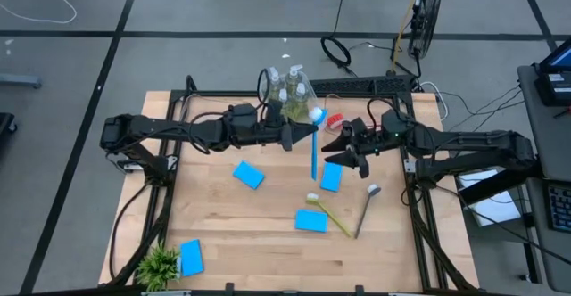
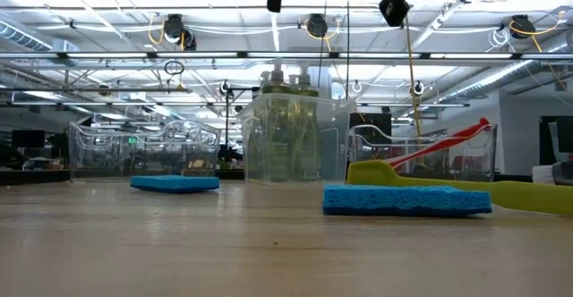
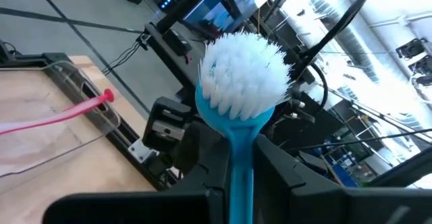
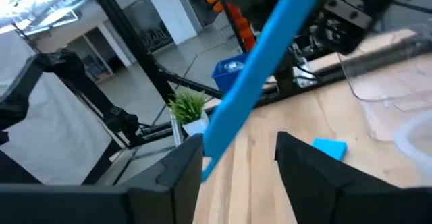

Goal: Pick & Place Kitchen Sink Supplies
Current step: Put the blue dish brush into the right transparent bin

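Blue brush (image 1: 314, 149) hangs between tools; bins (image 1: 290, 89) crowd far edge; sponges (image 1: 249, 175) scattered mid-table.

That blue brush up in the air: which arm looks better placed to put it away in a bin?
Probably the right. The left gripper is shut on the blue brush, right beside the bin of soap bottles. The right gripper is open, its fingers reaching for the handle but still short of it.

bright overhead strip lights, glare blowing out the left wrist view's window side, right wrist view blurry, shadows faint.
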`<state>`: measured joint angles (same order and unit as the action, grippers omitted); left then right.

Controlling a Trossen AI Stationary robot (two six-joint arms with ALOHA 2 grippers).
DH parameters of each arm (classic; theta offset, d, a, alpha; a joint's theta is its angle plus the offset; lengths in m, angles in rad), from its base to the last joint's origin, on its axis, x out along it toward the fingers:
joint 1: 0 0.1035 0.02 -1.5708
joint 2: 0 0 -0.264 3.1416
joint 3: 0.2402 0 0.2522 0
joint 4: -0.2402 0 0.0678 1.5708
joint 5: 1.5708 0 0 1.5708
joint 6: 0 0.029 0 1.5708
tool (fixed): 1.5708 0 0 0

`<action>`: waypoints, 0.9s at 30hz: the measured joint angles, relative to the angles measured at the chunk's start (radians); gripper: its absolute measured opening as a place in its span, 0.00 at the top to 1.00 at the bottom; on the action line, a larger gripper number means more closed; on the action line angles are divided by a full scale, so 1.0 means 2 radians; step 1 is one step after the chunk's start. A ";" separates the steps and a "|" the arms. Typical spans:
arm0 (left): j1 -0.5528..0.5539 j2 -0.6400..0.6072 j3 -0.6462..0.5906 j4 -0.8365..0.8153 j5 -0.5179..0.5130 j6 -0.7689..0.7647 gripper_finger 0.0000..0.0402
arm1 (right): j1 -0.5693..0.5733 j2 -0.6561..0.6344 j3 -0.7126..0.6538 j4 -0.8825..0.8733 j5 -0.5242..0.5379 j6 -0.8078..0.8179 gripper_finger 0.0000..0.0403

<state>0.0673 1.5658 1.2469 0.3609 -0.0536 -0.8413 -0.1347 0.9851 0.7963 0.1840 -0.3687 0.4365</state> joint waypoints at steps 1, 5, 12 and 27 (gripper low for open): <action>0.000 0.000 0.000 0.000 0.000 0.000 0.90 | 0.000 0.003 0.000 0.007 0.000 0.000 0.55; 0.000 0.000 0.000 0.003 0.000 0.001 0.89 | 0.000 0.016 0.000 0.019 0.000 0.014 0.48; 0.000 0.000 0.000 0.002 0.000 0.009 0.90 | 0.000 0.050 0.000 0.076 0.000 0.041 0.34; 0.000 0.000 -0.001 -0.019 -0.017 0.014 0.88 | 0.000 0.065 0.000 0.104 0.004 0.053 0.38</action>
<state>0.0669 1.5658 1.2457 0.3238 -0.0883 -0.8124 -0.1356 1.1156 0.7971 0.3927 -0.3609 0.5426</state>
